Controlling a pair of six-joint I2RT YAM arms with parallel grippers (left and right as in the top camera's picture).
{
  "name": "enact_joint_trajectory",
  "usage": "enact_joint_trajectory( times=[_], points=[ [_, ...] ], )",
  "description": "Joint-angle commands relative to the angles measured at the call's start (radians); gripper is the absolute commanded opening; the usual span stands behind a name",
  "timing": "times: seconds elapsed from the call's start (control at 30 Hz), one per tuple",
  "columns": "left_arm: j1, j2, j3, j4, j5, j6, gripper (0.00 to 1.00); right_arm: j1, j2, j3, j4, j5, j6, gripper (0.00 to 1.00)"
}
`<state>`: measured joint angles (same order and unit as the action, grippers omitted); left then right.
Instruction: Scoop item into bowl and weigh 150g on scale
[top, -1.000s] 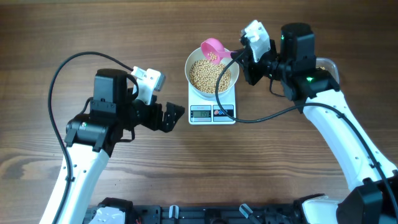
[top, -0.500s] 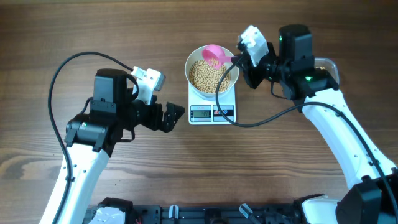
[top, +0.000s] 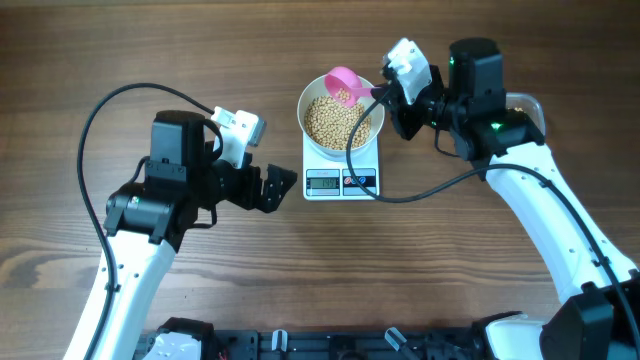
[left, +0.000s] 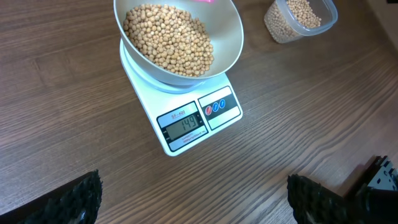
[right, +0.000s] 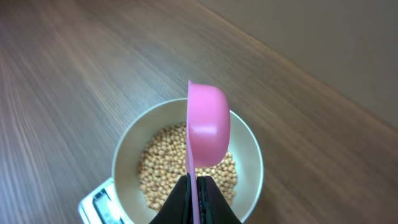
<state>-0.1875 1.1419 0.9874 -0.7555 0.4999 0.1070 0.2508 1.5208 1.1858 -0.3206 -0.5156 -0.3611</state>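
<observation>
The white bowl (top: 304, 112) stands on the scale (top: 341, 182), filled with beige beans (top: 335, 122). My right gripper (top: 385, 93) is shut on the handle of a pink scoop (top: 345, 85), held tipped on its side over the bowl's far rim. In the right wrist view the scoop (right: 208, 124) is edge-on above the beans (right: 158, 165), and its inside is hidden. My left gripper (top: 290, 188) stands open just left of the scale, holding nothing. In the left wrist view the scale (left: 214, 121) display reads about 149 below the bowl (left: 227, 43).
A clear plastic tub of beans (left: 300, 18) stands to the right of the scale, mostly hidden under the right arm in the overhead view. A black cable (top: 430, 188) hangs in the air from the right arm past the scale's right side.
The right gripper kept the pink scoop over the bowl and barely moved. The left arm has not moved.
</observation>
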Motion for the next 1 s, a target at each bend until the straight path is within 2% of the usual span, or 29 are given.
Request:
enact_joint_trajectory(
  times=[0.0, 0.67, 0.73, 0.87, 0.9, 0.97],
  points=[
    [0.007, 0.005, 0.000, 0.003, 0.015, -0.006, 1.00, -0.002, 0.004, 0.019, 0.012, -0.065, 0.145, 0.04],
    [0.007, 0.005, 0.000, 0.003, 0.015, -0.006, 1.00, -0.002, 0.004, 0.019, 0.009, -0.063, 0.111, 0.04],
    [0.007, 0.005, 0.000, 0.003, 0.015, -0.006, 1.00, -0.001, 0.005, 0.019, -0.003, -0.063, 0.047, 0.04],
    [0.007, 0.005, 0.000, 0.003, 0.015, -0.006, 1.00, 0.012, 0.005, 0.019, -0.085, -0.032, -0.211, 0.04],
    [0.007, 0.005, 0.000, 0.003, 0.015, -0.006, 1.00, 0.016, 0.005, 0.019, -0.092, 0.000, -0.215, 0.04],
    [0.007, 0.005, 0.000, 0.003, 0.015, -0.006, 1.00, 0.018, 0.005, 0.019, -0.074, 0.037, -0.131, 0.04]
  ],
)
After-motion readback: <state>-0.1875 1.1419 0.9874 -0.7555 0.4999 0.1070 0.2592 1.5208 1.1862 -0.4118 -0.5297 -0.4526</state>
